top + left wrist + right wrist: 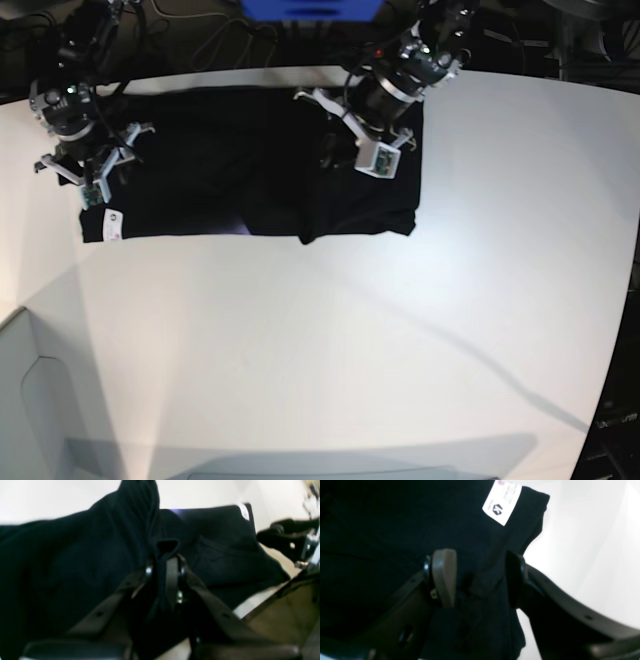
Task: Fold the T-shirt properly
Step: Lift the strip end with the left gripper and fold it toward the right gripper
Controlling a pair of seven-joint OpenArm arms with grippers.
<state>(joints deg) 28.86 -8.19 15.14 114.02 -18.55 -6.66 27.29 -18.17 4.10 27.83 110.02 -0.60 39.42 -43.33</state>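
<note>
The black T-shirt [220, 170] lies spread across the far part of the white table, partly folded over itself. In the left wrist view my left gripper [165, 567] is shut on a pinched ridge of the T-shirt [75, 562], and the cloth rises in a peak above it. My left gripper [327, 150] sits over the shirt's middle in the base view. My right gripper [480, 577] stands open, its fingers [443, 577] straddling the shirt's edge close to a white tag [502, 502]. In the base view my right gripper [95, 185] hangs above the shirt's left end.
The white table [400, 330] stretches wide in front of the shirt. A blue object [308, 8] and cables sit behind the far edge. The table's edge and the floor [287, 615] show close beside the shirt in the left wrist view.
</note>
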